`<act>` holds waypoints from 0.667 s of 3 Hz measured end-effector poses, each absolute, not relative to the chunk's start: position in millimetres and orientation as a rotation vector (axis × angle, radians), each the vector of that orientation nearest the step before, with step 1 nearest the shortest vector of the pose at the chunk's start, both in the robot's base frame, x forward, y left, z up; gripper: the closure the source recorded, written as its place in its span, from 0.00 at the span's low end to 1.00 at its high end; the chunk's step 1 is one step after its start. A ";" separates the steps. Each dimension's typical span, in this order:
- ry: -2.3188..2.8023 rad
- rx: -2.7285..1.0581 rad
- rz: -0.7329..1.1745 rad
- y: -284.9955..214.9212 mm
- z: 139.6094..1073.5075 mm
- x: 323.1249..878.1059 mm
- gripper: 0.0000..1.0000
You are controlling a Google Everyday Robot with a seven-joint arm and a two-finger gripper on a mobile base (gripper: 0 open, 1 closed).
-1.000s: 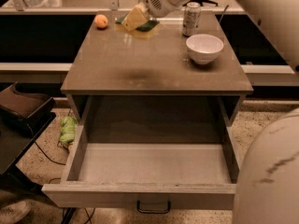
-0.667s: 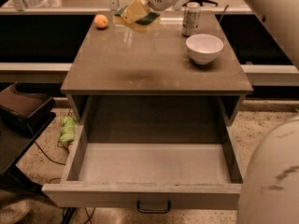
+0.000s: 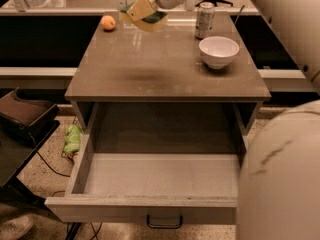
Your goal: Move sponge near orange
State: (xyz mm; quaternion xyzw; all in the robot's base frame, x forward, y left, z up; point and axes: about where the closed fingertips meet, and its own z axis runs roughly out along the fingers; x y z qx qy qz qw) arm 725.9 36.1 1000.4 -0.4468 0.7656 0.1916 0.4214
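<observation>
The sponge (image 3: 149, 18), pale yellow foam with a dark green top layer, is held high above the middle part of the table top, tilted. My gripper (image 3: 142, 6) reaches in from the upper right and is shut on the sponge. The orange (image 3: 108, 22), a small round orange-peach fruit, sits at the far left corner of the table, a little left of the sponge.
A white bowl (image 3: 218, 51) and a metal can (image 3: 204, 20) stand on the right of the brown table (image 3: 165, 74). The drawer (image 3: 155, 176) below stands pulled open. My arm's white body fills the right edge. A green cloth (image 3: 72, 139) lies on the floor at left.
The gripper has carried the sponge a little to the left and farther back, closer to the orange. Nothing else has moved.
</observation>
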 end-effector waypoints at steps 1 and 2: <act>1.886 -0.958 0.536 26.5 1002.3 779.8 1.00; 1.869 -0.779 0.550 15.9 993.7 846.7 1.00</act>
